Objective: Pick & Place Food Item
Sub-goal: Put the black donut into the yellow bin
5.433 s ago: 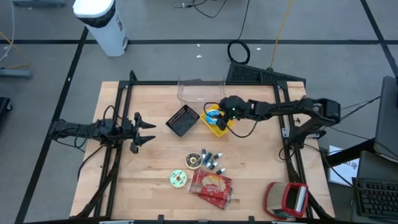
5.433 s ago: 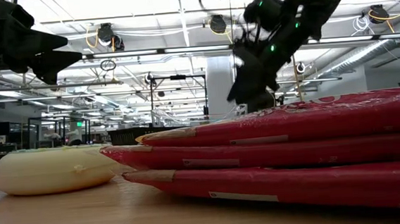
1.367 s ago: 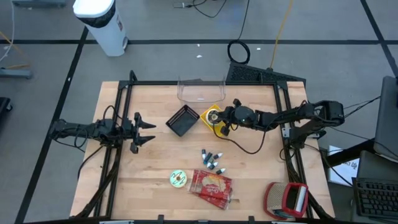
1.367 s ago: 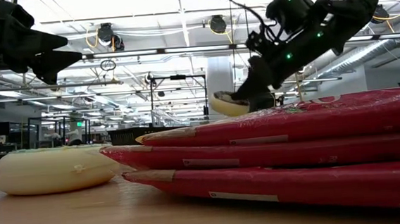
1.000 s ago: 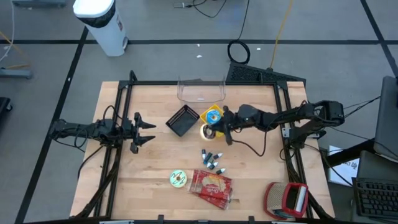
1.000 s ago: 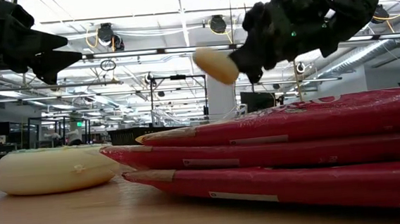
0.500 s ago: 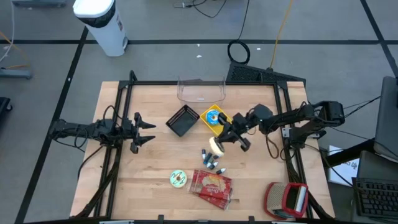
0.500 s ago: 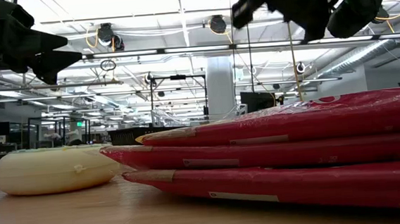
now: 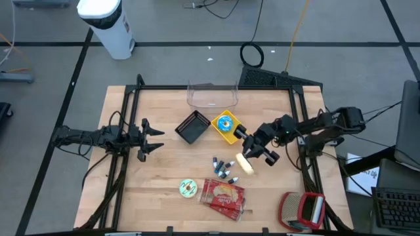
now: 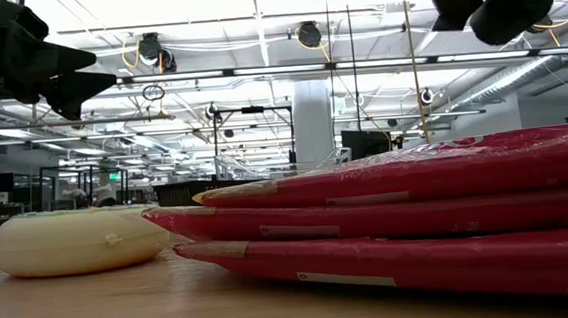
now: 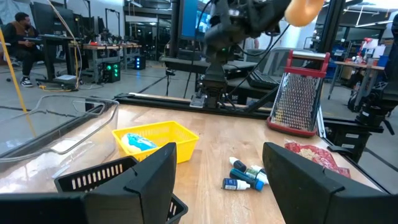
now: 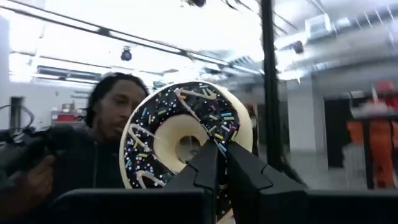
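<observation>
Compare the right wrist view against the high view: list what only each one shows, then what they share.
Only the right wrist view: the chocolate icing and sprinkles on the donut, and a person behind it.
Only the high view: the table, yellow basket, black tray, small bottles, red packet and the waiting left gripper.
Both: the right gripper shut on the donut.
</observation>
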Tool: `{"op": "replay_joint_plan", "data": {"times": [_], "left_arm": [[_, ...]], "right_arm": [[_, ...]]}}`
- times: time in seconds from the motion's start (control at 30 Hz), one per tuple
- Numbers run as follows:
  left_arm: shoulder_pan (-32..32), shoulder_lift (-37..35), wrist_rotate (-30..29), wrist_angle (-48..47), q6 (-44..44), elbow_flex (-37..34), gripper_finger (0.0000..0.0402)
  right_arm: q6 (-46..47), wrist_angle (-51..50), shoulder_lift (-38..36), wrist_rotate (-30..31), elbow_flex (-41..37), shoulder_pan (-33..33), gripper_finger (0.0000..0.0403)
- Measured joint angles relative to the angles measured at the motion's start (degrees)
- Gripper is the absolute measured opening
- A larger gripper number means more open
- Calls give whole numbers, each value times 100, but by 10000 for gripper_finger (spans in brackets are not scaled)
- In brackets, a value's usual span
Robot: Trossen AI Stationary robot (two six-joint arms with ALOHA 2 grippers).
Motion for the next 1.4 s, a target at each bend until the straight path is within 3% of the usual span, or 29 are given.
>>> {"op": "replay_joint_plan", "data": {"times": [0.27, 0.4, 0.57, 0.73, 0.87, 1.0, 1.4], "left_arm": [[-1, -1, 6, -3, 0, 0, 241], [0, -1, 6, 0, 0, 1, 241], [1, 1, 6, 0, 0, 0, 241], [1, -1, 7, -2, 0, 0, 241], [0, 0, 6, -2, 0, 0, 241], [1, 0, 6, 0, 0, 0, 241], [-1, -1, 6, 0, 0, 1, 241]], "right_arm": [[-390, -52, -158, -149, 17, 112, 11], [-630, -883, -156, 202, 17, 112, 11], [-935, -2836, -148, 1723, 17, 110, 11], [-938, -4846, -145, 4129, 15, 82, 11], [-1084, -5657, -145, 5676, 15, 9, 11], [-1819, -5657, -147, 6480, 15, -30, 11], [-5275, -5280, -147, 8130, 15, 79, 11]]}}
